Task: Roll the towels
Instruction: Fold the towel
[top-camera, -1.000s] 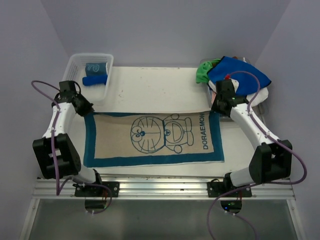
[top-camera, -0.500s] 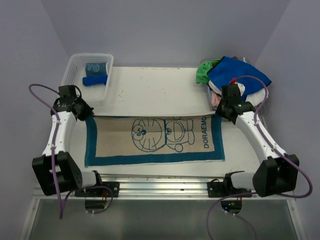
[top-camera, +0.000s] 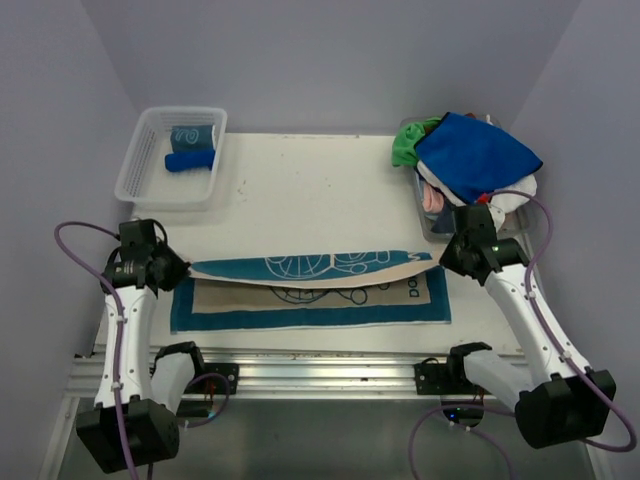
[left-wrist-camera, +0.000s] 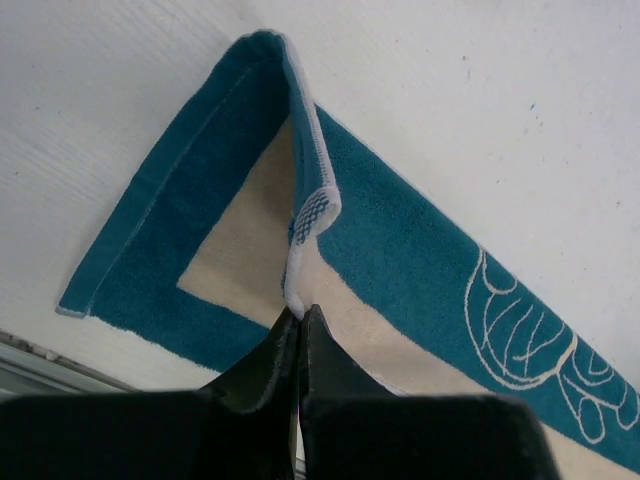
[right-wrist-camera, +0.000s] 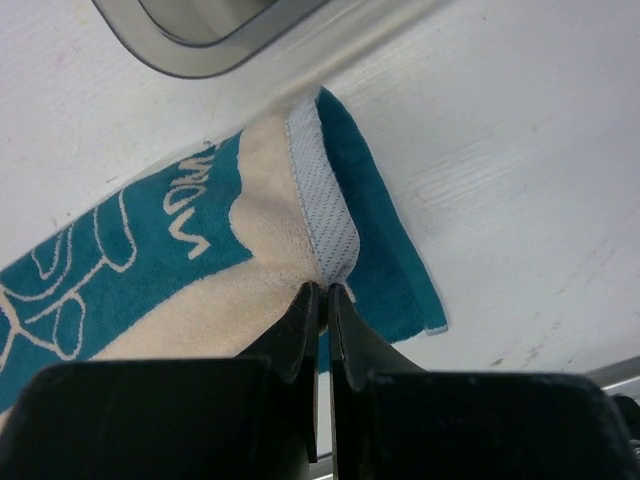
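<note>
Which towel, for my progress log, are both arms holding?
The teal and beige cartoon towel in the middle: left fingers and right fingers pinch its corners. The others sit untouched in the basket and the right-hand pile.

The teal and beige towel (left-wrist-camera: 400, 250) is showing soft, matt, short-piled cloth, with a white mesh-woven hem tape (left-wrist-camera: 315, 205) running along its edge. The table (left-wrist-camera: 500, 90) is looking like white-painted board, matt and faintly grained, with small specks. The left end effector (left-wrist-camera: 300, 316) and right end effector (right-wrist-camera: 325, 290) are showing dark, smooth plastic fingers with a dull sheen. At the far left the basket (top-camera: 140, 175) is looking like white perforated plastic. Along the near edge a rail (top-camera: 320, 372) is gleaming like brushed metal.
</note>
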